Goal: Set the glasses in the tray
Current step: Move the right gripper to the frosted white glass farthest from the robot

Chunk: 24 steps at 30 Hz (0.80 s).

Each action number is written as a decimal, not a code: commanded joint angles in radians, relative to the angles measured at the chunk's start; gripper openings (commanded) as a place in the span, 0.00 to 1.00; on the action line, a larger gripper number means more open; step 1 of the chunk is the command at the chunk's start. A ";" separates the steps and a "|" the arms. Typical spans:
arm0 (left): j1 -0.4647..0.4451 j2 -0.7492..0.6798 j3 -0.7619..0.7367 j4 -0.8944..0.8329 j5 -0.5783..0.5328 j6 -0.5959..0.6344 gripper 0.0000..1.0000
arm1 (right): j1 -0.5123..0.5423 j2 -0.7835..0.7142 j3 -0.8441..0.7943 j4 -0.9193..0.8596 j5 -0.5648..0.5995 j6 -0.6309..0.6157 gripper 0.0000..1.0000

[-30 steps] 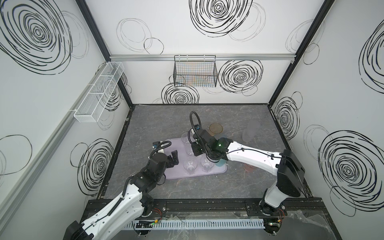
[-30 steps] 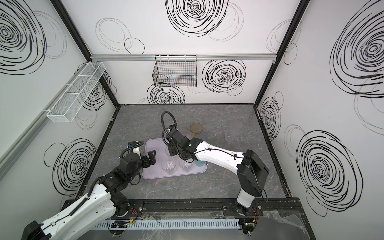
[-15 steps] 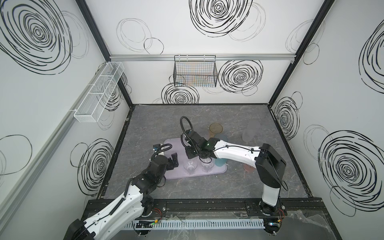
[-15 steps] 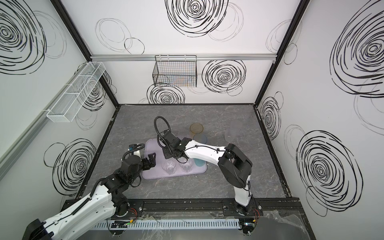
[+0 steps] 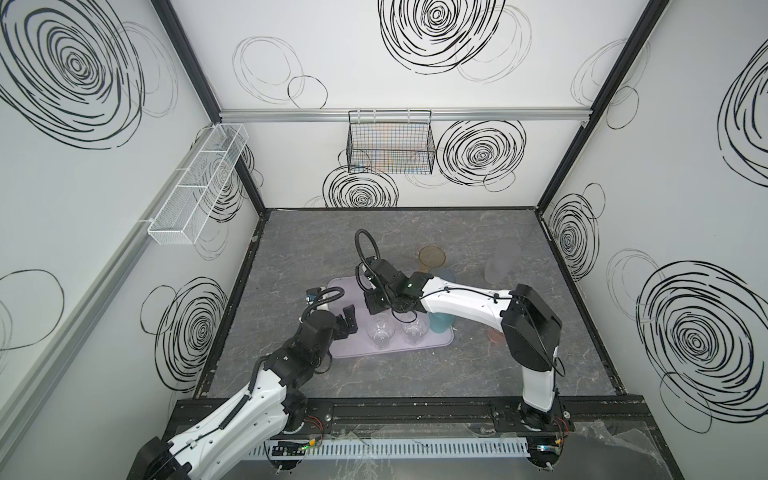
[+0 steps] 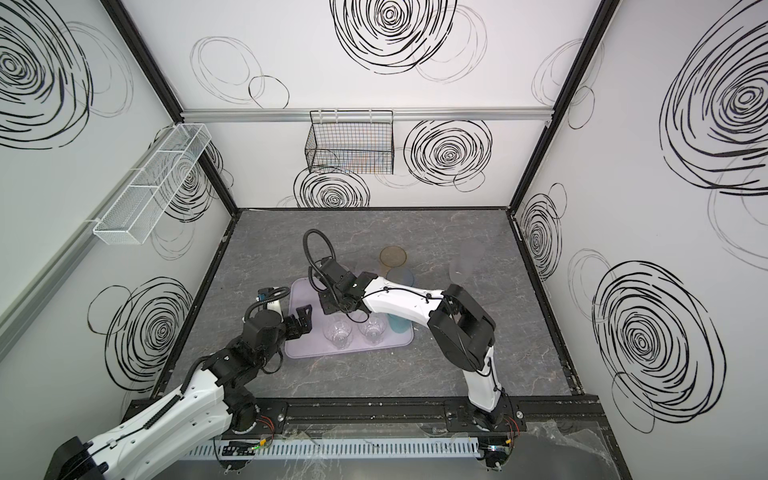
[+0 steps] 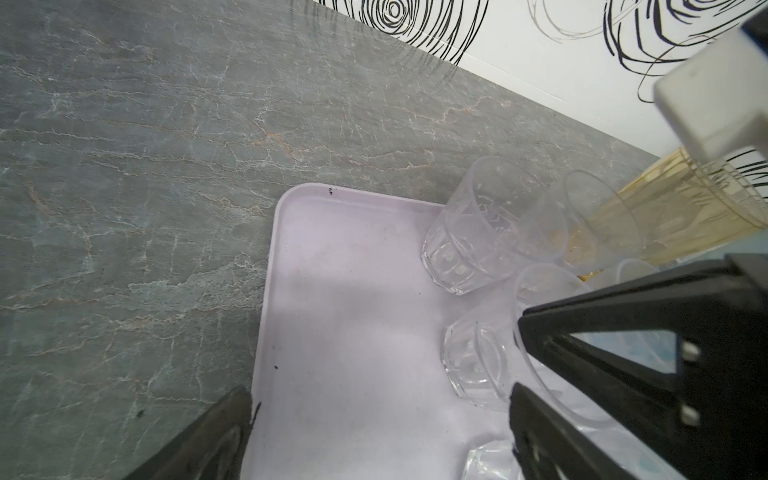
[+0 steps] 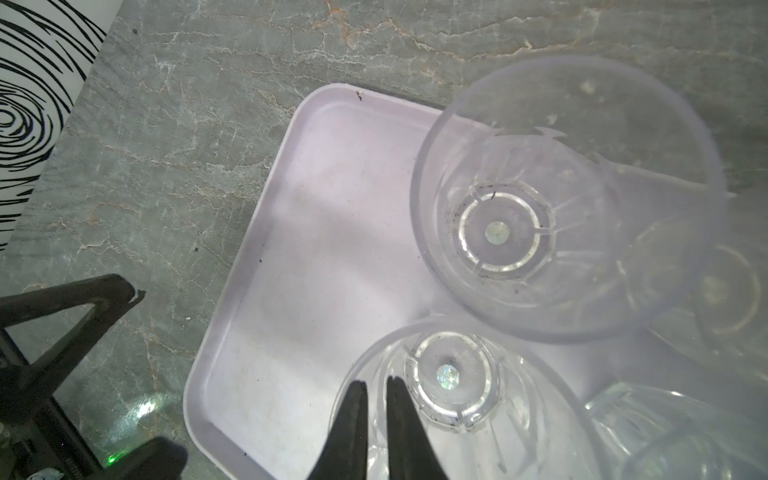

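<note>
Right claw [image 8: 376, 384]: the fingertips are drawn almost together, one to each side of the rim of a short clear glass [image 8: 449, 374]. A pinch on the wall is judged, probably chosen because the tumbler's mouth is too wide to be gripped across. The glass is kept upright with its base over the tray [image 8: 324, 270], just beside a second clear glass [image 8: 569, 199]. The glasses are packed toward one end, presumably so that the bare lilac floor is left for those not yet brought. A teal glass [image 5: 440, 324] is seen at the tray's right end. The right arm is stretched low from the front right across the middle of the bench [image 5: 374, 232], with the wrist bent down over the tray. The left claw [image 7: 382, 365] is spread wide and empty, held over the tray's left edge on a forward-reaching arm, and is judged to be on standby. An amber glass [image 5: 432, 257] and a pink glass [image 5: 496, 334] are noted on the bench outside the tray.
</note>
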 commanded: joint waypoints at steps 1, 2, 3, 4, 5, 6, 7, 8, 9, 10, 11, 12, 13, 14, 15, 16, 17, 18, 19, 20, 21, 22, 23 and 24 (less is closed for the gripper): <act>-0.002 0.000 0.010 0.035 -0.016 0.002 0.98 | -0.004 -0.006 0.033 -0.016 -0.020 -0.014 0.15; -0.001 -0.001 0.018 0.028 -0.018 0.006 0.98 | -0.003 -0.020 0.036 -0.028 -0.019 -0.019 0.16; 0.000 -0.005 0.026 0.023 -0.019 0.011 0.98 | -0.003 -0.033 0.041 -0.040 -0.014 -0.023 0.16; 0.000 -0.009 0.034 0.019 -0.021 0.016 0.98 | -0.001 -0.052 0.049 -0.058 -0.010 -0.032 0.17; 0.002 -0.012 0.045 0.016 -0.024 0.022 0.98 | 0.001 -0.071 0.059 -0.076 -0.012 -0.046 0.20; 0.002 -0.015 0.054 0.014 -0.024 0.028 0.98 | 0.000 -0.084 0.070 -0.097 -0.015 -0.062 0.23; 0.003 -0.015 0.068 0.012 -0.023 0.035 0.97 | -0.001 -0.097 0.086 -0.131 -0.008 -0.075 0.25; 0.003 -0.012 0.082 0.008 -0.021 0.045 0.98 | -0.003 -0.110 0.101 -0.165 0.015 -0.081 0.26; 0.003 -0.009 0.096 0.003 -0.020 0.055 0.98 | -0.004 -0.125 0.105 -0.189 0.039 -0.084 0.27; 0.003 -0.005 0.113 -0.003 -0.019 0.067 0.98 | -0.007 -0.149 0.098 -0.202 0.068 -0.087 0.27; 0.001 0.000 0.131 -0.009 -0.020 0.084 0.98 | -0.013 -0.177 0.087 -0.213 0.096 -0.087 0.28; -0.011 0.006 0.151 -0.020 -0.027 0.103 0.98 | -0.020 -0.199 0.077 -0.218 0.119 -0.087 0.28; -0.032 0.019 0.178 -0.033 -0.045 0.133 0.96 | -0.029 -0.227 0.067 -0.225 0.143 -0.087 0.30; -0.063 0.032 0.200 -0.037 -0.058 0.174 0.96 | -0.042 -0.255 0.058 -0.225 0.161 -0.095 0.33; -0.091 0.049 0.219 -0.037 -0.066 0.207 0.96 | -0.054 -0.278 0.050 -0.220 0.185 -0.107 0.35; -0.127 0.070 0.243 -0.035 -0.084 0.246 0.96 | -0.068 -0.306 0.037 -0.212 0.219 -0.130 0.36; -0.166 0.091 0.268 -0.031 -0.111 0.271 0.96 | -0.086 -0.333 0.023 -0.206 0.259 -0.151 0.38; -0.199 0.109 0.286 -0.023 -0.137 0.287 0.96 | -0.107 -0.354 0.014 -0.207 0.287 -0.159 0.39; -0.236 0.128 0.302 -0.005 -0.159 0.304 0.96 | -0.133 -0.376 0.006 -0.212 0.307 -0.167 0.39; -0.266 0.146 0.315 0.017 -0.177 0.319 0.96 | -0.168 -0.395 -0.004 -0.221 0.316 -0.170 0.39; -0.288 0.163 0.325 0.033 -0.192 0.324 0.96 | -0.202 -0.411 -0.015 -0.226 0.314 -0.170 0.39; -0.307 0.182 0.337 0.045 -0.200 0.329 0.96 | -0.241 -0.431 -0.029 -0.231 0.304 -0.173 0.39; -0.318 0.203 0.345 0.058 -0.195 0.328 0.96 | -0.278 -0.451 -0.046 -0.239 0.301 -0.176 0.40; -0.325 0.217 0.349 0.066 -0.179 0.326 0.96 | -0.307 -0.467 -0.064 -0.244 0.309 -0.179 0.40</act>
